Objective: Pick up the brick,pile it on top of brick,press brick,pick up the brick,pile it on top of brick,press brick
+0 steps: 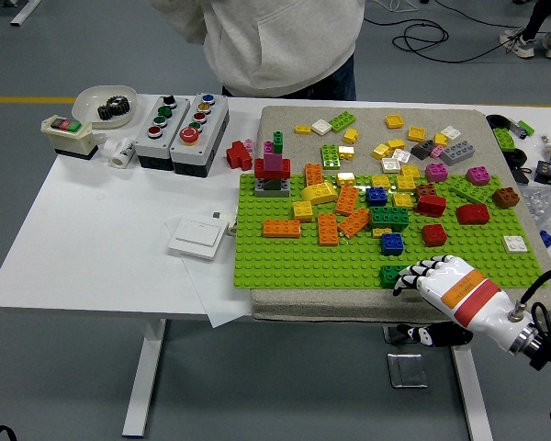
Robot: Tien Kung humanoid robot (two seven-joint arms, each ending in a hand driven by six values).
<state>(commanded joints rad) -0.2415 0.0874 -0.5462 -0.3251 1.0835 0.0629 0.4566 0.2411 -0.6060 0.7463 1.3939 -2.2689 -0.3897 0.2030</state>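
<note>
Right robot hand (421, 273): your fingers curl over the green brick (391, 275), not pinching it, with the thumb well below.
Green brick: on the baseplate (294, 262), near its front edge.
Stack (272, 172): at the baseplate's far-left corner.
Person (275, 41): stands behind the table (101, 239).

White table, loaded from left to right

The white table (92, 230) carries a bowl (104, 101), two button boxes (179, 119), a wall switch (197, 237) on paper, and (right half) a grey mat (285, 124).
</note>
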